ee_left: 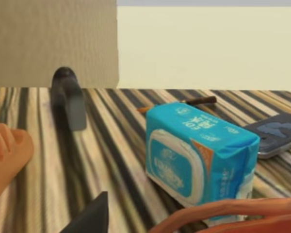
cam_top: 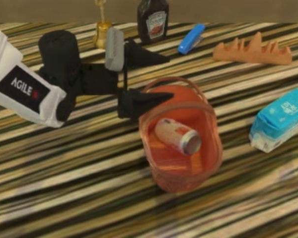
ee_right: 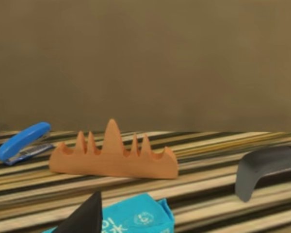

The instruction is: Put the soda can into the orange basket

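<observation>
The soda can [cam_top: 177,136], silver-white with red markings, lies on its side inside the orange basket [cam_top: 217,145] at the middle of the table. My left gripper [cam_top: 170,77] hovers open over the basket's far left rim, its jaws spread wide and holding nothing. In the left wrist view one dark fingertip [ee_left: 89,216] shows beside the basket's hoop handle [ee_left: 233,208]; the can is hidden there. My right arm is outside the top view. Its wrist view shows one dark fingertip [ee_right: 85,216] set far to one side, over a blue pack, gripping nothing.
Along the back stand a gold handbell [cam_top: 102,25], a dark sauce bottle [cam_top: 152,20], a blue stapler [cam_top: 191,38] and a flat orange toothed rack [cam_top: 253,52]. A blue tissue pack [cam_top: 280,119] lies right of the basket. A dark grey object [ee_left: 68,104] sits to the right of the rack.
</observation>
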